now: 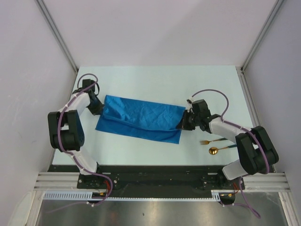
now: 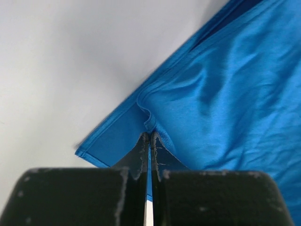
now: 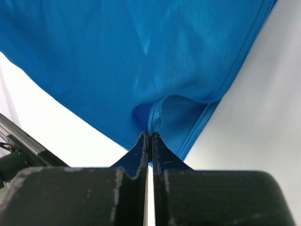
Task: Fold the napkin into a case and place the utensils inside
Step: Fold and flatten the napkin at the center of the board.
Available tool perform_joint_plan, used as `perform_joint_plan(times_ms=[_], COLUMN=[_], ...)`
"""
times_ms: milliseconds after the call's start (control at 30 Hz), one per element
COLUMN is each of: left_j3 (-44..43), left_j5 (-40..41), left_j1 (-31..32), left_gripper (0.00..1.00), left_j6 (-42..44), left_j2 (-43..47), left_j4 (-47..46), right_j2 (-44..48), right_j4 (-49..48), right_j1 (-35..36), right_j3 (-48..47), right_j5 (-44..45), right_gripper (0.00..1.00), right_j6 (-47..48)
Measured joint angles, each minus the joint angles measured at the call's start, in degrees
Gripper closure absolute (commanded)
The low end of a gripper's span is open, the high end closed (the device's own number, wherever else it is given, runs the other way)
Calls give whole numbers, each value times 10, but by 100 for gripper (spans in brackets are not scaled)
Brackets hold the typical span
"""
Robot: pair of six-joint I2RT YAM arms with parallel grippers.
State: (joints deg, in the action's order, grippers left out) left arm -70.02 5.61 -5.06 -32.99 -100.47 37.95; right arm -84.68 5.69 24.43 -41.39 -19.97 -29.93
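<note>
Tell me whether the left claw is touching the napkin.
Touching. The left wrist view shows the left claw shut on a raised fold of the napkin.

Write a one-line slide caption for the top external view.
Left gripper and right gripper pinch opposite ends of the bright blue fabric napkin; gold-headed fork and spoon lie nearby.

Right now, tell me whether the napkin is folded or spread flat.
Folded: the napkin's upper layer lies doubled on a lower one whose edge shows along the near side. The left gripper and right gripper pinch its ends.
</note>
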Motion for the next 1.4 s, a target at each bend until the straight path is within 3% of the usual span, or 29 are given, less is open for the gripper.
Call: perform_joint_plan(times_ms=[300, 633, 1400], left_j3=[-11, 56, 59], left_j5=[-26, 16, 32], left_j1=[-1, -2, -9], left_gripper=[100, 100, 97], left_j6=[1, 7, 20], left_j2=[1, 22, 22], left_j4=[-9, 2, -1], right_j2=[-1, 7, 10], right_j4=[4, -4, -48], right_j1=[0, 22, 39], right_j3=[-21, 37, 76], right_j5=[2, -1, -15], right_gripper=[100, 100, 95], right_j6=[11, -3, -42])
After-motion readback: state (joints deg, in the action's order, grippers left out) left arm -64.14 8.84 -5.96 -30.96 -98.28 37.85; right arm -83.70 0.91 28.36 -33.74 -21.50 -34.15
